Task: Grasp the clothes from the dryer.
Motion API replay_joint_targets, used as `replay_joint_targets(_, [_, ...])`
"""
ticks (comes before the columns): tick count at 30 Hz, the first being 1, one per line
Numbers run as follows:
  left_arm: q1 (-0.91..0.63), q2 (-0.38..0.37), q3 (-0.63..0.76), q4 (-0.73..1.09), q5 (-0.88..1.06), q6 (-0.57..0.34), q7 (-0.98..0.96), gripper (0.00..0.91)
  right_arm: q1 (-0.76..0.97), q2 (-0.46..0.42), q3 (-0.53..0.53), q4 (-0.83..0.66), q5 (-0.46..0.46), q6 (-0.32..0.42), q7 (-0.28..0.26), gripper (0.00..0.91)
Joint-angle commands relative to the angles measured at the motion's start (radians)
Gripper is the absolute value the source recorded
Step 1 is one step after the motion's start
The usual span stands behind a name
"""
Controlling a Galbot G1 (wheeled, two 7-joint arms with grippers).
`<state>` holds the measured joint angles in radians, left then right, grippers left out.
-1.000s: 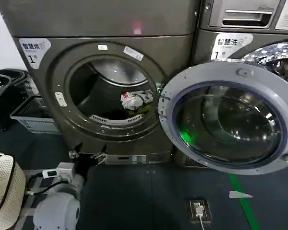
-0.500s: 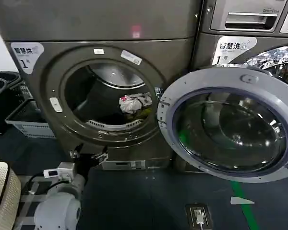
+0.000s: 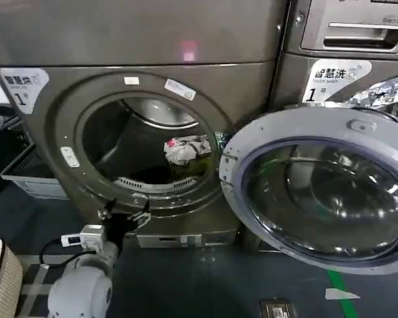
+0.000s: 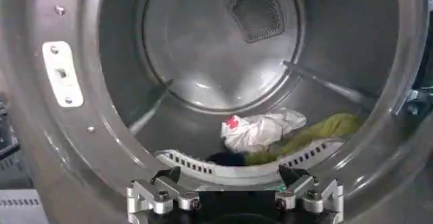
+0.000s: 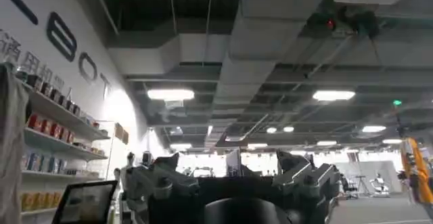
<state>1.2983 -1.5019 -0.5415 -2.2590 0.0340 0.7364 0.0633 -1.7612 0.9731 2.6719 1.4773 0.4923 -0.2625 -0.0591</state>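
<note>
Clothes [image 3: 188,150] lie inside the dryer [image 3: 139,106], a small white-grey bundle with a red-pink patch resting low in the drum toward its right side, with a yellow-green piece [image 4: 325,129] trailing beside it along the drum floor. In the left wrist view the bundle [image 4: 260,128] sits beyond and above the jaws, past the perforated lint grille [image 4: 223,168] at the mouth's lower lip, and is well apart from the fingertips.

Left gripper [image 3: 125,213] is positioned just outside the porthole, at the lower left part of the door ring, pointed into the drum. Its jaws stand spread and released, holding nothing; the two fingertips [image 4: 166,176] frame the lower edge of the opening in the left wrist view, where the gripper [image 4: 233,178] faces the drum's back wall and its triangular vent [image 4: 256,7]. The white left arm [image 3: 79,288] rises from the lower left of the head view, a cable and a small white box attached beside it.

A light plastic laundry basket [image 3: 26,175] stands on the floor left of the jaws. The grey-rimmed glass door [image 3: 318,192] hangs swung wide, right of the jaws, in front of the neighbouring machine [image 3: 358,59].

Right gripper [image 5: 230,171] is raised away from the machines, pointed at a ceiling with strip lights; its jaws stand spread and released, empty.
</note>
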Motion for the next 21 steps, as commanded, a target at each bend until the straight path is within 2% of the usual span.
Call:
replay_joint_targets(1, [0.002,0.000,0.000,-0.001,0.001,0.049,0.000,0.907,0.003,0.002,-0.003,0.002,0.000,0.001,-0.001,0.907])
replay_joint_targets(21, [0.007,0.001,0.003,0.001,0.007,0.049,0.001,0.907,0.009,0.009,-0.012,0.003,-0.002,0.004,-0.002,0.907])
